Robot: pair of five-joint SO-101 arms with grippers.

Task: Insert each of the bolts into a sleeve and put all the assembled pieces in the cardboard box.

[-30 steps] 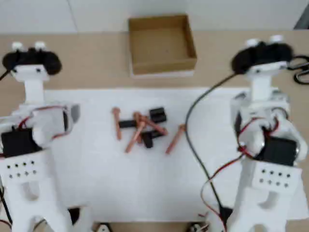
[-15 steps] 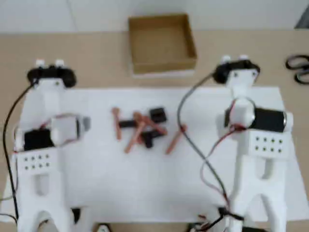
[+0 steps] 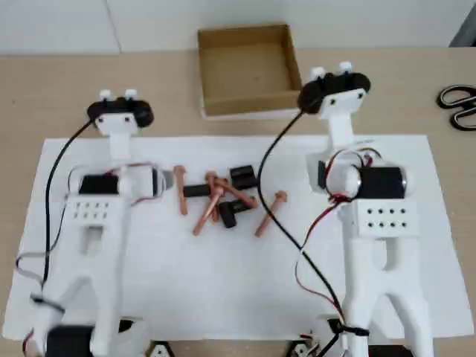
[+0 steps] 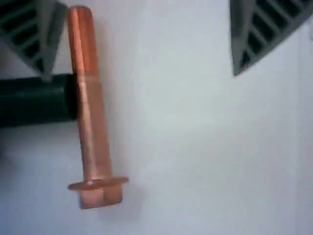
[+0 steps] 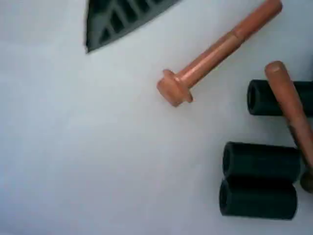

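Note:
Several copper bolts [image 3: 210, 204] and black sleeves [image 3: 243, 177] lie mixed in a small heap at the middle of the white sheet. One bolt [image 3: 181, 192] lies at the heap's left, another [image 3: 270, 212] at its right. My left gripper [image 3: 165, 181] hovers just left of the heap; in the left wrist view it [image 4: 142, 73] is open over a bolt [image 4: 90, 107] that touches a sleeve [image 4: 34, 100]. My right gripper [image 3: 321, 172] stands right of the heap, open. Its wrist view shows the right bolt [image 5: 215, 51] and a pair of sleeves [image 5: 259, 178] side by side.
The cardboard box [image 3: 253, 102] stands beyond the sheet at the back centre, with nothing in it. Scissors [image 3: 457, 104] lie at the far right on the wooden table. The white sheet [image 3: 245, 290] is bare in front of the heap. Black cables trail from both arms.
Both arms have swung inward, bringing their grippers down beside the heap. Bolts and sleeves have not moved.

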